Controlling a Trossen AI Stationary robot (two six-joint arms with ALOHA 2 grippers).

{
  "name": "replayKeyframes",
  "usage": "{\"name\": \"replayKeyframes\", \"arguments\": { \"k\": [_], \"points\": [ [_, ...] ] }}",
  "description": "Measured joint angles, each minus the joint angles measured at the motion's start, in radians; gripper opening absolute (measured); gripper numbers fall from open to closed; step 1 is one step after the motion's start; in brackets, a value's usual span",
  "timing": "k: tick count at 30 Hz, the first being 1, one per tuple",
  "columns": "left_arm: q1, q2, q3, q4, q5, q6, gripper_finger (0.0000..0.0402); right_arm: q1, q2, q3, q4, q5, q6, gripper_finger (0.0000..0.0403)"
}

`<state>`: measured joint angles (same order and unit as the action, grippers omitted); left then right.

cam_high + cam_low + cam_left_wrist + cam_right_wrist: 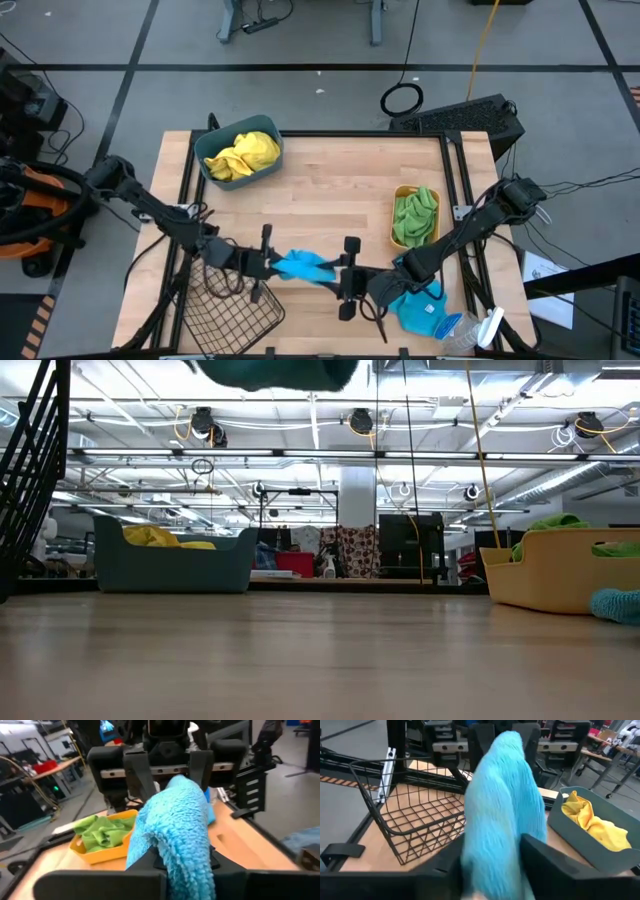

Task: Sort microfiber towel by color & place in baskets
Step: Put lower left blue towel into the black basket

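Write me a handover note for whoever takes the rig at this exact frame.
Mid handover above the table's near middle: left gripper shut on the blue towel; right gripper also at that towel, fingers either side, grip unclear.
Done: yellow towels in the teal bin; green towels in the orange tub.
Left: wire basket holds nothing; this blue towel and a second blue towel, lying by the bottle, remain.
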<state>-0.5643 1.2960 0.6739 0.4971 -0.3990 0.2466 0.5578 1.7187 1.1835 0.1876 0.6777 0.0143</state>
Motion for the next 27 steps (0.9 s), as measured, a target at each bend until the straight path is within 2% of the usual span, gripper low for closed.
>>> {"name": "replayKeyframes", "arguments": {
  "k": [5, 9, 13, 17, 22, 27],
  "points": [
    [-0.044, -0.126, 0.0, -0.192, -0.023, -0.125, 0.002, 0.011, 0.0, 0.0, 0.001, 0.001, 0.007, 0.0228],
    [-0.096, -0.251, 0.0, -0.429, -0.023, -0.31, 0.0024, 0.029, 0.0, 0.0, 0.001, 0.0, 0.006, 0.0256],
    [-0.161, -0.363, 0.0, -0.651, 0.015, -0.545, 0.0025, 0.045, 0.0, 0.0, -0.001, 0.0, 0.002, 0.0262],
    [-0.24, -0.435, 0.0, -0.771, 0.149, -0.74, 0.0025, 0.047, 0.0, 0.0, -0.005, 0.0, 0.002, 0.0262],
    [-0.329, -0.444, 0.0, -0.926, 0.243, -0.904, 0.0026, 0.046, 0.001, 0.0, -0.005, 0.001, 0.003, 0.0262],
    [-0.371, -0.428, 0.0, -1.116, 0.316, -1.046, 0.0026, 0.046, 0.001, -0.001, -0.005, 0.001, 0.002, 0.0262]
  ]
}}
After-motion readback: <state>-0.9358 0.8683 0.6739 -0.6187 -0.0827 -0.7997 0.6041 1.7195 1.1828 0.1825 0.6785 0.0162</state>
